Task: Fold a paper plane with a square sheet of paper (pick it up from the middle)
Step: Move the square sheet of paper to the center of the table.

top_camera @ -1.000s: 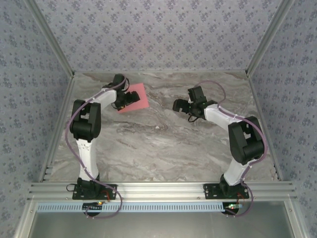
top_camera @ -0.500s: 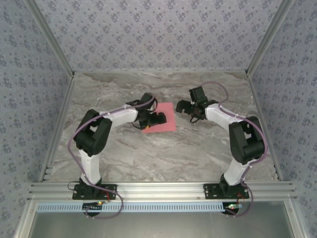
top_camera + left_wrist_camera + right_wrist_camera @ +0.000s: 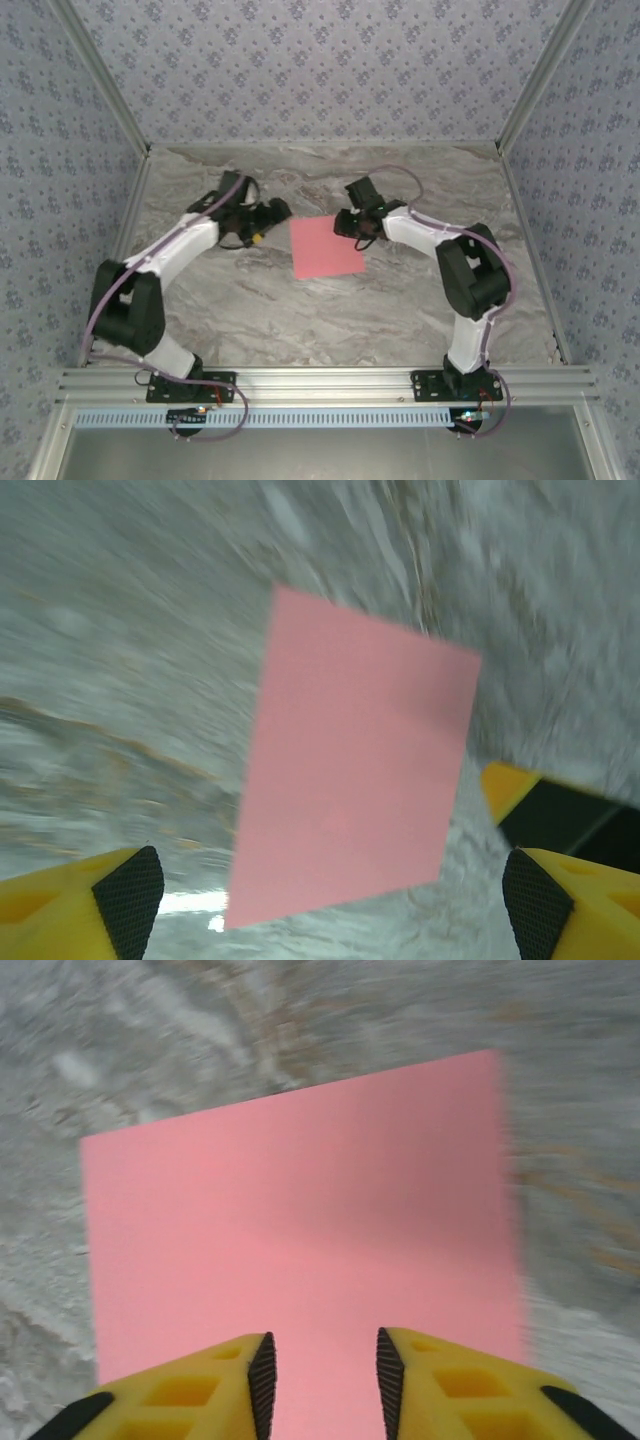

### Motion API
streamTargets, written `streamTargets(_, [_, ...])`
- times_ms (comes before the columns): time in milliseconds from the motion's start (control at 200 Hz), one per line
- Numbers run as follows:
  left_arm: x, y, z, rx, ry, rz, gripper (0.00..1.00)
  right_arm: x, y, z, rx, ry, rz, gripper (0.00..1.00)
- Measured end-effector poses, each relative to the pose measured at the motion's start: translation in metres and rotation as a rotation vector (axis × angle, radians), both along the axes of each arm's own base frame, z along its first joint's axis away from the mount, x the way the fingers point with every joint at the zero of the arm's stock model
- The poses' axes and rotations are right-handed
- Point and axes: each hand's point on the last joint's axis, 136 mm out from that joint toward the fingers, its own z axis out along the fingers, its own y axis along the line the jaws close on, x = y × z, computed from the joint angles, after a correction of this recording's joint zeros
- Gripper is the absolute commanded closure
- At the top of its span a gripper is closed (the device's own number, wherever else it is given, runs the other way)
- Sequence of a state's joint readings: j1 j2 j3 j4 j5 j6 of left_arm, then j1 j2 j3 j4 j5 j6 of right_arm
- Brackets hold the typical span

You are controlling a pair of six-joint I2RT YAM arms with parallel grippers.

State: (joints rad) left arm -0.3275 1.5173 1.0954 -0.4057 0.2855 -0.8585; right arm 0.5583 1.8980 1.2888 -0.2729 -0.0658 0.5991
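So one square sheet of paper (image 3: pixel 327 248) lies flat mid-table (image 3: pixel 300 310), unfolded, which I'd call the pick-up step. Past it are my two grippers: left gripper (image 3: pixel 272 222) spread wide beside it, right gripper (image 3: pixel 322 1372) narrowed over its edge, pinching nothing. Next it needs a pinch at its edge.

Bright, even light; both wrist views are motion-blurred.

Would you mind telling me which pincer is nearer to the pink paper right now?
Right. The right pincer is over the far right corner of the paper; the left pincer is off to the left of its far left corner, not over it.
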Motion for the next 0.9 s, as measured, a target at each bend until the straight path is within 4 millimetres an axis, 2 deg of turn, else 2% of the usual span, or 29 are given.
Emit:
streamTargets(80, [-0.003,0.035,-0.001,0.020,0.004,0.086,0.05,0.000,0.029,-0.007,0.007,0.006,0.051,0.67])
streamTargets(155, [-0.010,0.055,-0.008,0.042,0.031,0.137,0.04,0.000,0.050,-0.015,0.009,0.018,0.089,0.66])
streamTargets(260, [-0.021,0.071,-0.017,0.065,0.070,0.176,0.02,0.001,0.069,-0.025,0.002,0.040,0.119,0.65])
streamTargets(385, [-0.026,0.080,-0.021,0.076,0.085,0.197,0.01,0.000,0.083,-0.037,-0.020,0.062,0.146,0.64])
streamTargets(635, [-0.027,0.082,-0.023,0.082,0.088,0.203,0.01,-0.016,0.080,-0.045,-0.066,0.073,0.205,0.65])
streamTargets(904, [-0.026,0.082,-0.036,0.092,0.126,0.202,0.01,-0.095,0.055,-0.049,-0.138,0.141,0.304,0.63])
